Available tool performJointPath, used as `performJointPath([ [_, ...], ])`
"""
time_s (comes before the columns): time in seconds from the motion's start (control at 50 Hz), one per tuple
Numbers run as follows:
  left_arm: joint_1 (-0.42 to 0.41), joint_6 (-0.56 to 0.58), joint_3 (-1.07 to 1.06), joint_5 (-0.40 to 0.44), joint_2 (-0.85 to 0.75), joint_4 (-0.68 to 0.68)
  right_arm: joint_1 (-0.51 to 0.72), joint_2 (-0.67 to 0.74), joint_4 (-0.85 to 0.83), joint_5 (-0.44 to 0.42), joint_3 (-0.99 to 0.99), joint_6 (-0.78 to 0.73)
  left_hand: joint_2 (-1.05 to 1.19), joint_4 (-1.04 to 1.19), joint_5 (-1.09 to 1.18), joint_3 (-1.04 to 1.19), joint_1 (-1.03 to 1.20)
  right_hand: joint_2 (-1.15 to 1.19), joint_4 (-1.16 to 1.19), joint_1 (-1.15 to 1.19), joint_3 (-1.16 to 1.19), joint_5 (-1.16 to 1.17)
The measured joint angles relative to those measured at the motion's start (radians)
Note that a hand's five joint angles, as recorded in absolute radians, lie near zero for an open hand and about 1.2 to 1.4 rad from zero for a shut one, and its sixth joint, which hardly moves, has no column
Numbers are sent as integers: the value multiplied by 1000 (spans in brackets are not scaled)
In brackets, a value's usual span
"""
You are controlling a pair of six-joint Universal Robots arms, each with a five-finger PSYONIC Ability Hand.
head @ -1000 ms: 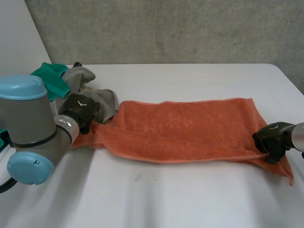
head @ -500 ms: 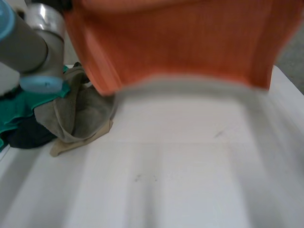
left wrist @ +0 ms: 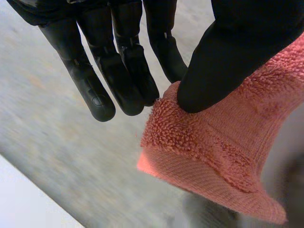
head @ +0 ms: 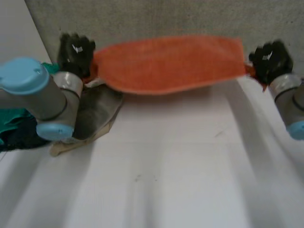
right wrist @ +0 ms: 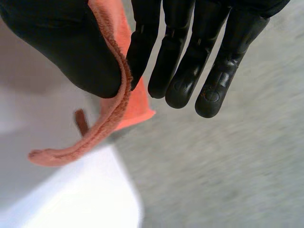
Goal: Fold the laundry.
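Our left hand (head: 76, 50) pinches one corner of the orange towel (head: 166, 64) between thumb and straight fingers, and our right hand (head: 270, 59) pinches the opposite end likewise. The towel hangs stretched between them above the white table (head: 180, 171), before a grey concrete wall (head: 156, 19). Crumpled clothes (head: 97, 111) lie beside our left arm (head: 42, 95).

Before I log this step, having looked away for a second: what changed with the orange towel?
The orange towel went up off the table; it now hangs stretched between the left hand and right hand, each pinching an end. The clothes pile stayed put.
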Motion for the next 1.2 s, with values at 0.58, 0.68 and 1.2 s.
performJointPath([
  [0.58,-20,227,-701,19,483,-662,-279,-380,828,-8,475,-483,0,0,0,0,0,0,0,0,0,0],
  [0.68,-26,225,-669,18,438,-662,-272,-364,781,-6,484,-481,0,0,0,0,0,0,0,0,0,0],
  [1.2,-38,110,-185,-15,130,-461,-83,-60,247,3,129,-376,0,0,0,0,0,0,0,0,0,0],
])
